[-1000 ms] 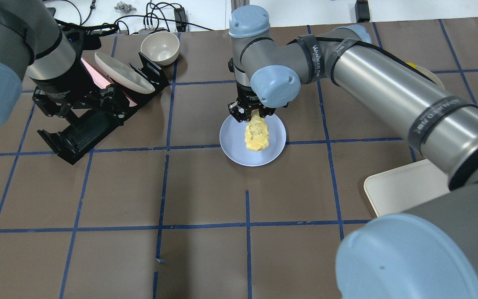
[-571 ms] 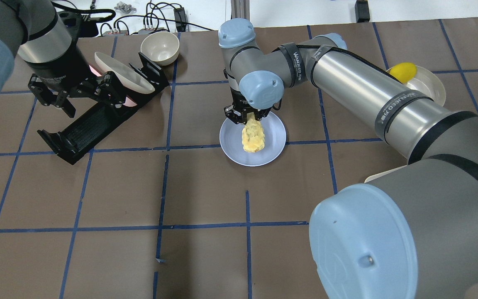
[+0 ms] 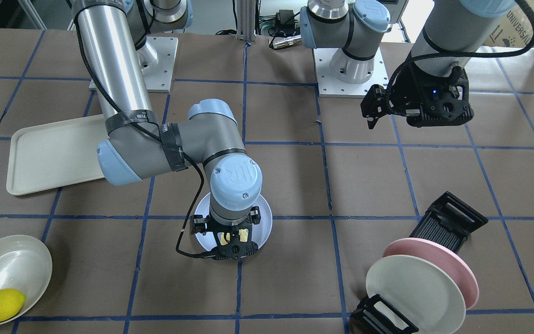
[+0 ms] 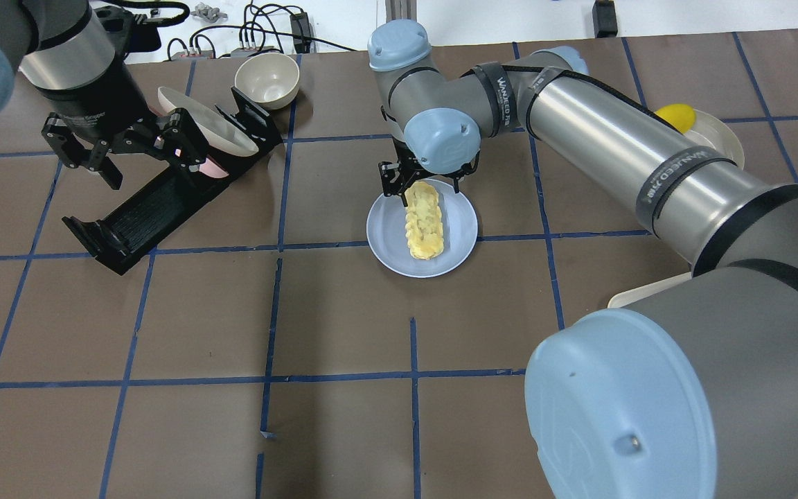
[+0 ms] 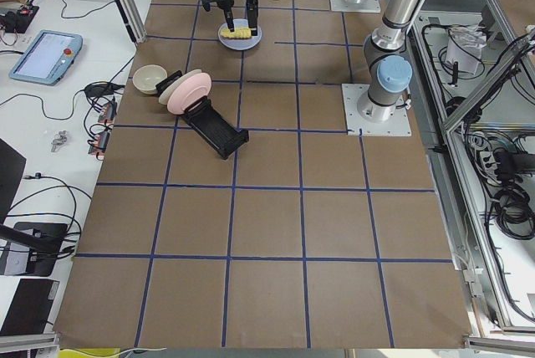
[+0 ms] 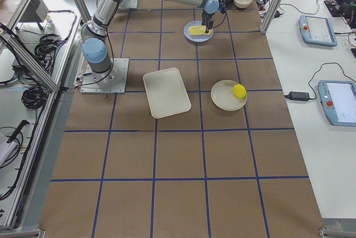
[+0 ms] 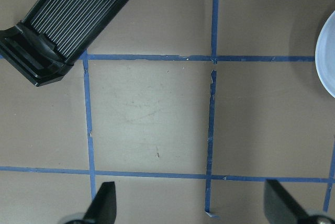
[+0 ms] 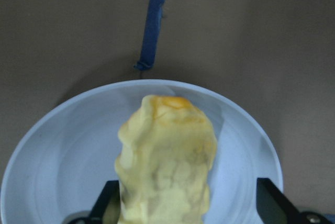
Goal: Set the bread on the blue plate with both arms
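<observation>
Looking at the overhead view, you see the bread [image 4: 425,220] lying flat across the blue plate [image 4: 388,235] just above the frame's centre, its far end under the right gripper [image 4: 420,184], which the wrist joint mostly covers. The right wrist view fills that in: both fingers [image 8: 107,203] sit wide apart in the lower corners, the bread between them. The left wrist view shows the left gripper [image 7: 193,205] spread just as wide over the brown table cover [image 7: 157,114], with the black rack [image 7: 57,30] at upper left.
</observation>
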Available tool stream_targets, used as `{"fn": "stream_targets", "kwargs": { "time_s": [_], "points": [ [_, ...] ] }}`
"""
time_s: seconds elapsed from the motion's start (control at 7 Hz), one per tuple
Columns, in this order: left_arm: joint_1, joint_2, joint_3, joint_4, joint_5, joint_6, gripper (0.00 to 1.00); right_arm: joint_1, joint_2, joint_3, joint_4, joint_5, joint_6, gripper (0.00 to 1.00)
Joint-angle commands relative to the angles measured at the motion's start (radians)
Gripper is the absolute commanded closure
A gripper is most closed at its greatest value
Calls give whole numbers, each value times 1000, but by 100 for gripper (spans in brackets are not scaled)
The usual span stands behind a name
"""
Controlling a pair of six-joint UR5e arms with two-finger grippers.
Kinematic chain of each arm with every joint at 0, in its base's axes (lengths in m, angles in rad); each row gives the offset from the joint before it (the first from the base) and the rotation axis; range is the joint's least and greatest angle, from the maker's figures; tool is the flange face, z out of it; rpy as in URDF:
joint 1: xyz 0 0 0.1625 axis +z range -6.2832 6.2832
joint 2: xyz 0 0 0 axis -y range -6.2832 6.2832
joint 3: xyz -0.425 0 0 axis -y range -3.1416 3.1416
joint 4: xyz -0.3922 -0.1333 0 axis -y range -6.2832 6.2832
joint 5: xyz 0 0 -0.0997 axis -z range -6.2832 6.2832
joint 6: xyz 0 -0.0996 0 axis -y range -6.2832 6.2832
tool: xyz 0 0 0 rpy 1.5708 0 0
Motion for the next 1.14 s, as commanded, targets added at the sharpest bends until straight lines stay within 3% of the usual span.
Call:
{"fn": "stream_targets", "kwargs": {
  "time_s": [0.0,0.29,0.71,1.0],
  "points": [
    [-5,-21,28,-11,-14,-12,0,-82,-116,10,66,-7,-204,1],
    [-2,-24,52,-11,-33,-2,0,-197,-284,106,164,-2,-411,12],
    [1,-18,54,-11,-48,1,0,-372,-634,425,166,10,-491,1],
    [1,-15,54,-11,-77,1,0,-370,-756,489,158,30,-488,3]
  ]
}}
